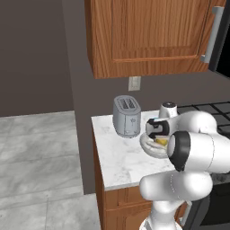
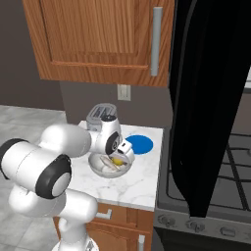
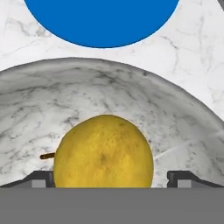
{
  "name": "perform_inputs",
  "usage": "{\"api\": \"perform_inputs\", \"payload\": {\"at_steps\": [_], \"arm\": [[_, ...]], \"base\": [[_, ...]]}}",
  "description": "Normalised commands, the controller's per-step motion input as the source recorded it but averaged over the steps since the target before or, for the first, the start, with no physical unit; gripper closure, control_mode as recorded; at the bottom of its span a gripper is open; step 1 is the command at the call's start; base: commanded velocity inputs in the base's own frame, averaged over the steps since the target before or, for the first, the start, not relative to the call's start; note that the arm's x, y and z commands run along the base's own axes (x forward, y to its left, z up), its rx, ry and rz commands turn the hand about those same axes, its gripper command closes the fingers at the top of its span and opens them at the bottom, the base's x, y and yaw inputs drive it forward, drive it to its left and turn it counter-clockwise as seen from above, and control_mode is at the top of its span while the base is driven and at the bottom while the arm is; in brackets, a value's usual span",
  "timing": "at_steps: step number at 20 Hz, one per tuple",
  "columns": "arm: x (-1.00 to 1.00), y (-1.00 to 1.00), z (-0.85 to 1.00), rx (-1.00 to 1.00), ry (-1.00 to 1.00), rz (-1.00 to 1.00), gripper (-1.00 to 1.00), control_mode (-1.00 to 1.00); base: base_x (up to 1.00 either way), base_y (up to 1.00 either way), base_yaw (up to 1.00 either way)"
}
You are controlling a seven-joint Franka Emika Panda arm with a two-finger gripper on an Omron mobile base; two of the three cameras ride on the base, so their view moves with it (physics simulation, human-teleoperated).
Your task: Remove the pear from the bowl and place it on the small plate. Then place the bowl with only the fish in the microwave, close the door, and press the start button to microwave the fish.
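The yellow pear (image 3: 103, 151) lies in the pale marbled bowl (image 3: 109, 87), close up in the hand view. My gripper (image 3: 112, 179) is lowered into the bowl with the pear between its dark fingertips (image 3: 41, 179); the left tip is close to the fruit and a gap shows at the right tip, so it is open. In the right base view the pear (image 2: 117, 161) sits under the gripper (image 2: 120, 156) in the bowl (image 2: 100, 169), beside the pale fish (image 2: 109, 165). The blue plate (image 2: 139, 144) lies just behind the bowl. The black microwave door (image 2: 211, 98) hangs open at right.
A grey toaster (image 1: 126, 116) stands at the back of the marble counter (image 1: 117, 157), left of the bowl (image 1: 150, 150). A stove with black grates (image 2: 215, 162) adjoins the counter's right side. Brown wooden cabinets (image 2: 98, 34) hang overhead. The open door juts out over the stove.
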Motion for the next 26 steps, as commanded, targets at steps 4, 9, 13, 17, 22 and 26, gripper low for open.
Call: {"api": "perform_inputs", "payload": {"at_steps": [4, 9, 13, 17, 22, 26], "arm": [[0.00, 0.00, -0.26, 0.00, 0.00, 0.00, 1.00, -1.00], [-0.03, 0.03, -0.01, 0.00, -0.07, 0.00, 1.00, -1.00], [-0.53, 0.07, 0.68, -0.08, -0.40, 0.00, 1.00, -1.00], [-0.67, 0.00, 1.00, -0.14, -0.50, 0.00, 1.00, -1.00], [-0.22, -0.23, 0.94, -0.05, -0.27, -0.01, 1.00, -1.00], [0.01, -0.38, 0.47, 0.00, -0.02, 0.00, 1.00, -1.00]], "base": [[0.00, 0.00, 0.00], [0.00, 0.00, 0.00], [0.00, 0.00, 0.00], [0.00, 0.00, 0.00], [0.00, 0.00, 0.00], [0.00, 0.00, 0.00]]}}
